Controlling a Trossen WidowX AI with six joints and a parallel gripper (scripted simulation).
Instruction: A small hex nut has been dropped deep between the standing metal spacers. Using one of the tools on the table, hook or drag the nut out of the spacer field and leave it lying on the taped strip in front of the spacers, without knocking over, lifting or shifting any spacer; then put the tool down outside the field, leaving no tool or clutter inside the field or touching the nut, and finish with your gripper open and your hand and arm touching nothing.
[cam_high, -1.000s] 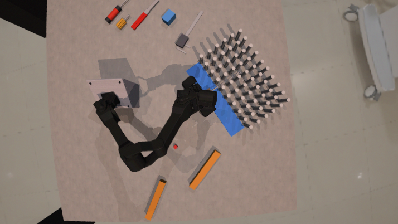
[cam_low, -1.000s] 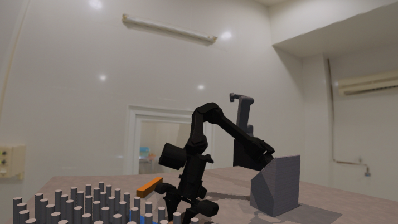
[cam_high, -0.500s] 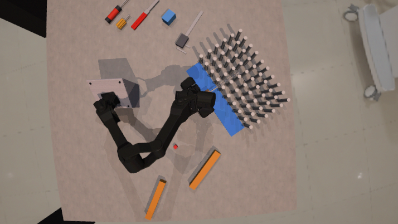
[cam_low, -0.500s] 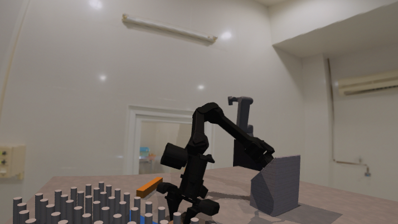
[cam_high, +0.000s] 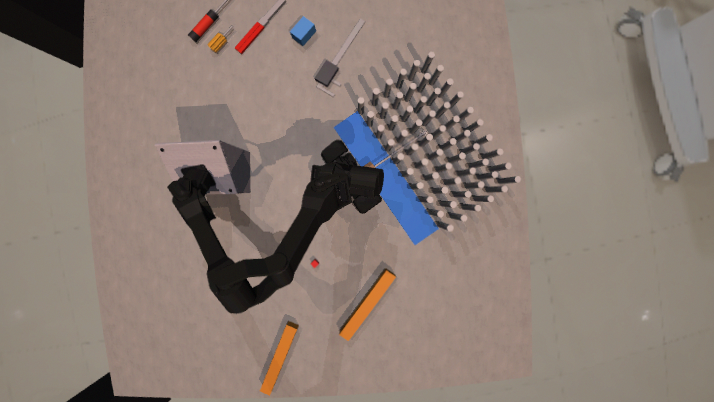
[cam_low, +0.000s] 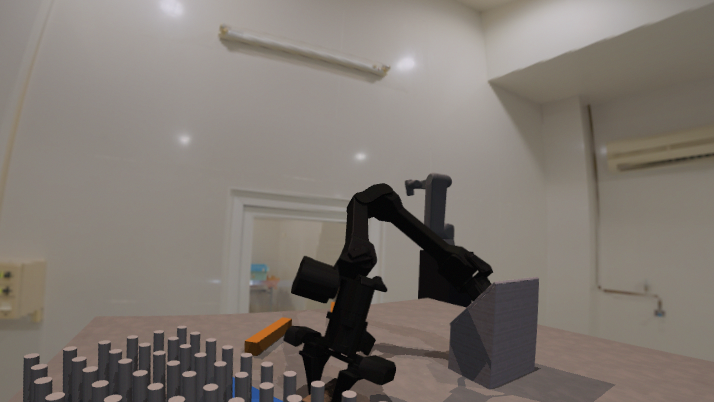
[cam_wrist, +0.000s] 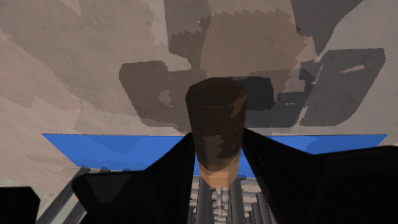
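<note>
Mid-retrieval at the spacer field (cam_high: 440, 145): gripper (cam_high: 371, 165) poised over the blue taped strip (cam_high: 400, 200), clamped on the brown handle (cam_wrist: 216, 125) of a thin hooked rod (cam_high: 400, 150) reaching in between the standing spacers. Hex nut too small to make out, apparently not yet on the strip. Left to do: dragging it out, parking the tool, releasing.

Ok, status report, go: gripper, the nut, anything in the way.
Gripper shut on brown-handled hook tool, over blue taped strip. Thin shaft reaches between spacers. Nut not visible. Spacers crowd both sides of shaft.
</note>
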